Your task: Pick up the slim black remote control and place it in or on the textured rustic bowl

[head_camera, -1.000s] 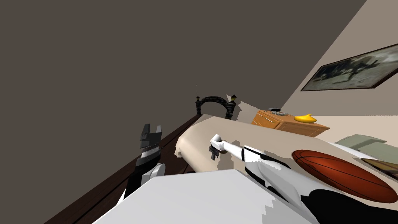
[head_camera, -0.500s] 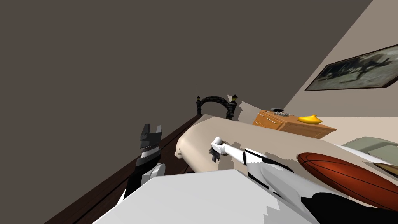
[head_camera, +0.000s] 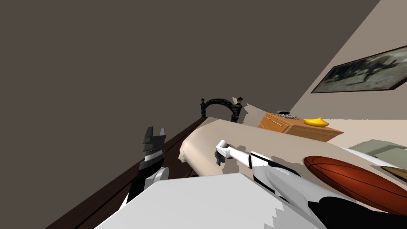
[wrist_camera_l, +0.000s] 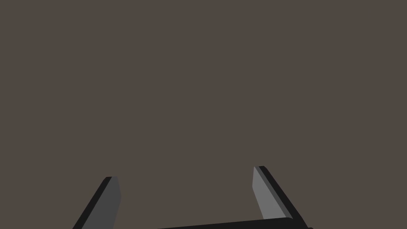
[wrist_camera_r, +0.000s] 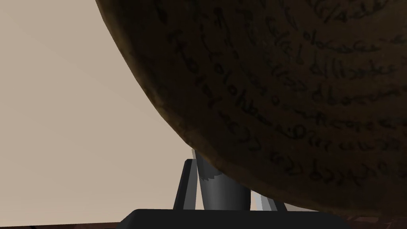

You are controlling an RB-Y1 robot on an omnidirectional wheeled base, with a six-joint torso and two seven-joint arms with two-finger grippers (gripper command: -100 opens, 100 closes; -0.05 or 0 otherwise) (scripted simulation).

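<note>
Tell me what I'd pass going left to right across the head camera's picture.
left pincer → right pincer → wooden nightstand → framed picture

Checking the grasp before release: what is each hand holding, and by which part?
The right hand pinches a slim dark grey remote by its sides, beside the brown textured bowl. The left hand is open and empty.
</note>
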